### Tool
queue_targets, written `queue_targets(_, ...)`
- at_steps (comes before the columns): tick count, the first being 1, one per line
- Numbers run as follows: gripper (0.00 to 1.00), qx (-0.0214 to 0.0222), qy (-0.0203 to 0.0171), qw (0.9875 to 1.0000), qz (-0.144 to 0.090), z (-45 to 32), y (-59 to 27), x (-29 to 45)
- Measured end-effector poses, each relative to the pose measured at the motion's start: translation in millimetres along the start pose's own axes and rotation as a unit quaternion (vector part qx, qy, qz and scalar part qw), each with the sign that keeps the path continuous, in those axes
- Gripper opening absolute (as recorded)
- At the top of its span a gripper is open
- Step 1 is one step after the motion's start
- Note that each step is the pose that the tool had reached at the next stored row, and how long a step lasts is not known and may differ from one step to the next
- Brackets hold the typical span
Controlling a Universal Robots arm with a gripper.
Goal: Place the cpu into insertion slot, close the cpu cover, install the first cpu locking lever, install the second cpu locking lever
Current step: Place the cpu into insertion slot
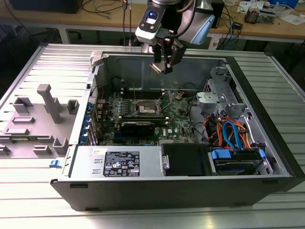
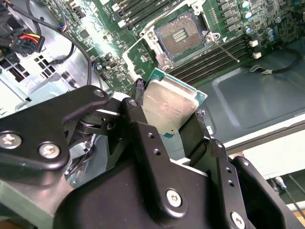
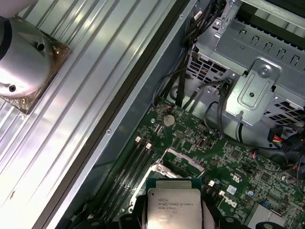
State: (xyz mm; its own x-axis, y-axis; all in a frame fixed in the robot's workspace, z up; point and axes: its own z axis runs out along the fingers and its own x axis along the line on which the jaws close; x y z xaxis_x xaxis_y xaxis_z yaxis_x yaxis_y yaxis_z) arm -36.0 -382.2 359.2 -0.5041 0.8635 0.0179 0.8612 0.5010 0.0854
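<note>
My gripper [image 1: 164, 64] hangs above the open computer case near its back wall, shut on the cpu [image 1: 156, 67]. In both wrist views the cpu [image 2: 169, 107] [image 3: 171, 205] is a flat silver-grey square with a green edge, pinched between the black fingers [image 2: 138, 102]. The insertion slot [image 2: 181, 36] [image 1: 145, 109] lies below on the green board, open, with a dark centre and silver rim. Its thin metal levers [image 2: 224, 47] stand raised beside it. I cannot make out the cpu cover.
Long black memory slots [image 2: 214, 59] flank the socket. A black card [image 1: 137, 127] lies in front of it. A drive cage [image 1: 217, 98] and coloured cables [image 1: 228, 133] fill the exterior view's right. A grey fixture [image 1: 43, 119] stands on the table outside the case.
</note>
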Motion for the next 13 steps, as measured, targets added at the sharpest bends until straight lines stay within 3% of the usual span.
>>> queue_targets(7,0.55,-0.0005,-0.0025,0.9996,0.029,0.5,-0.1,0.0)
queue_targets(13,0.55,-0.0006,-0.0026,0.9995,0.030,0.5,-0.1,0.0)
